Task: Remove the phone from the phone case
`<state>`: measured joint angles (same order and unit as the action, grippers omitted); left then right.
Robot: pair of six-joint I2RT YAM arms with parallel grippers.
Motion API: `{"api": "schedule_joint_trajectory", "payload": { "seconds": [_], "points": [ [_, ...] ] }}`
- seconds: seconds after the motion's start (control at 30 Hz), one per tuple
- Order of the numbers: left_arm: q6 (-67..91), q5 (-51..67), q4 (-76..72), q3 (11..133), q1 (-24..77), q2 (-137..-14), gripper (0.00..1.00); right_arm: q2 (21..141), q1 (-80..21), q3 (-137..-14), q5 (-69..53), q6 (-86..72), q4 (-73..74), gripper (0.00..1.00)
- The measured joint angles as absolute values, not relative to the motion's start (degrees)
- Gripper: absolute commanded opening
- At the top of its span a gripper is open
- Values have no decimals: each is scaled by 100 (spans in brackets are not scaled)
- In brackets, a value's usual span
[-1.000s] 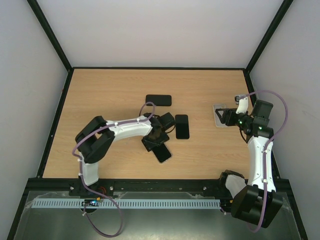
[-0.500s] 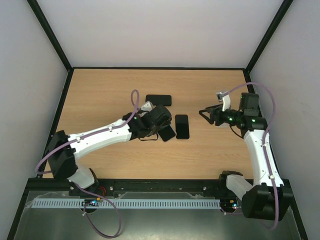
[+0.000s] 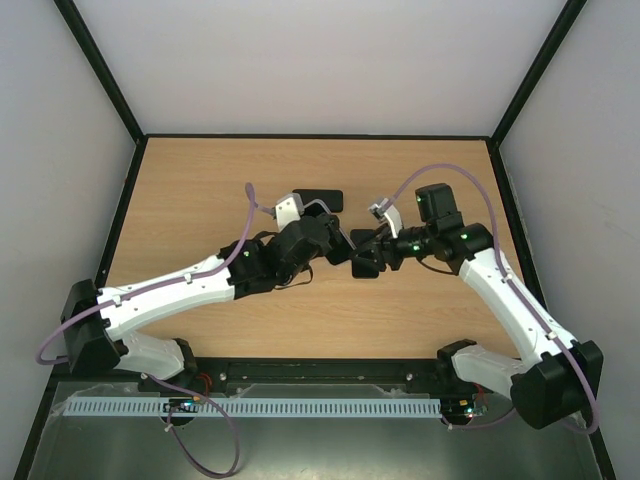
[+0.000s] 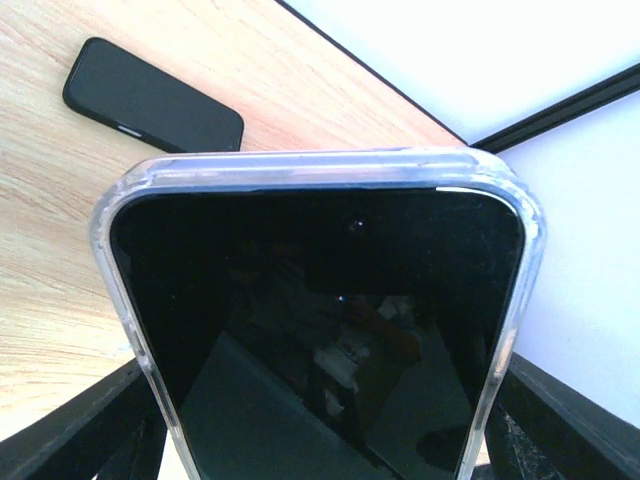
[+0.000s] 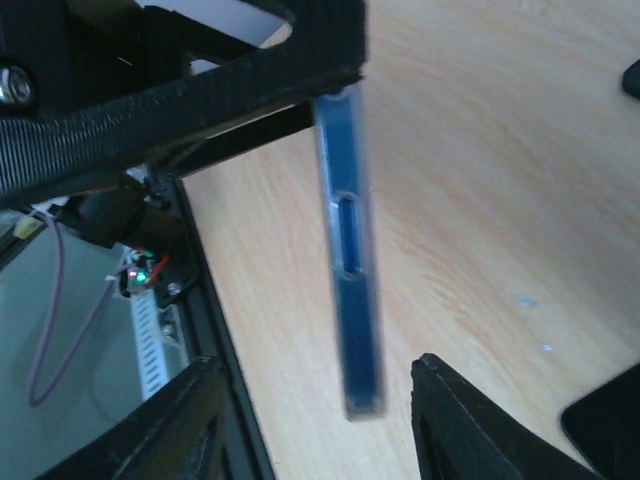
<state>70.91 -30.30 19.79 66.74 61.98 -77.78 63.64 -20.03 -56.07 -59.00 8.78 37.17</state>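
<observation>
Item under inspection: the phone case (image 4: 320, 170), a clear, slightly cloudy shell with rounded corners and a raised rim. It sits around a phone (image 4: 320, 330) whose glossy black screen throws back reflections. I see it held up off the table (image 3: 200, 190), near the table's middle.

From the right wrist camera I see the case edge-on. It is a thin, bluish, translucent strip with one oblong button slot (image 5: 346, 235) cut into its side.

The left gripper (image 3: 322, 243) holds the cased phone. Its black fingers (image 4: 75, 425) flank both long sides, and in the right wrist view one coarse-textured finger presses the case's upper end.

The right gripper (image 5: 318, 390) stands apart, its fingers (image 5: 470, 420) straddling the free end of the case. A gap shows on each side, and I see no contact.

Pose:
- The left arm stretches long on a diagonal from its base at the near left.
- The right arm is bent, with its forearm pointing left.
- The two grippers meet at mid-table.

Surroundings:
- The table is a pale wood-grain laminate.
- A second dark phone (image 4: 150, 95), a flat slab with rounded ends, lies flat beyond the held case.
- A purple cable (image 3: 455, 175) loops over the right arm.
</observation>
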Motion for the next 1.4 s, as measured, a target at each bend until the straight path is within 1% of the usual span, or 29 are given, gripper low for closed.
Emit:
{"api": "schedule_joint_trajectory", "payload": {
  "seconds": [0.13, 0.23, 0.5, 0.57, 0.6, 0.63, 0.67, 0.7, 0.73, 0.77, 0.8, 0.83, 0.87, 1.03, 1.23, 1.27, 1.33, 1.4],
  "points": [
    [6923, -3140, 1900, 6674, 6274, -7778, 2, 6386, -2318, -5655, -5776, 840, 3699, 35],
    [6810, -3155, 1892, 6672, 6292, -7778, 2, 6420, -2399, -5655, -5610, 816, 3688, 27],
    [6648, -3162, 1861, 6672, 6305, -7778, 2, 6449, -2440, -5655, -5433, 722, 3656, 15],
    [6602, -3159, 1831, 6665, 6305, -7778, 3, 6449, -2440, -5655, -5400, 696, 3651, 9],
    [6573, -3159, 1802, 6654, 6305, -7778, 7, 6449, -2440, -5655, -5389, 683, 3647, 4],
    [6552, -3162, 1778, 6639, 6302, -7776, 14, 6449, -2440, -5655, -5382, 679, 3640, 2],
    [6519, -3170, 1734, 6613, 6300, -7776, 24, 6449, -2443, -5655, -5376, 661, 3640, 2],
    [6488, -3181, 1680, 6580, 6296, -7776, 37, 6449, -2449, -5653, -5374, 650, 3640, 2],
    [6460, -3188, 1612, 6541, 6294, -7765, 51, 6449, -2451, -5653, -5365, 642, 3636, 2],
    [6425, -3197, 1557, 6508, 6296, -7754, 72, 6449, -2451, -5651, -5363, 613, 3636, 2],
    [6368, -3199, 1487, 6469, 6294, -7741, 86, 6449, -2453, -5653, -5360, 600, 3636, 2],
    [6318, -3201, 1431, 6431, 6294, -7719, 95, 6449, -2453, -5653, -5363, 593, 3634, 2],
    [6265, -3214, 1378, 6392, 6296, -7688, 99, 6449, -2458, -5653, -5369, 582, 3632, 2],
    [5876, -3371, 1057, 6097, 6257, -7244, 100, 6447, -2486, -5651, -5280, 456, 3618, 2],
    [5116, -3516, 366, 5210, 6014, -5865, 100, 6348, -2484, -5651, -5135, 423, 3662, 2],
    [4963, -3459, 196, 4987, 5940, -5625, 98, 6294, -2484, -5651, -5120, 423, 3691, 2],
    [4654, -3253, -209, 4368, 5780, -5103, 89, 6158, -2484, -5651, -5105, 403, 3734, 2],
    [4412, -2856, -746, 3684, 5596, -4659, 83, 6014, -2484, -5651, -5107, 381, 3754, 2]
  ]
}}
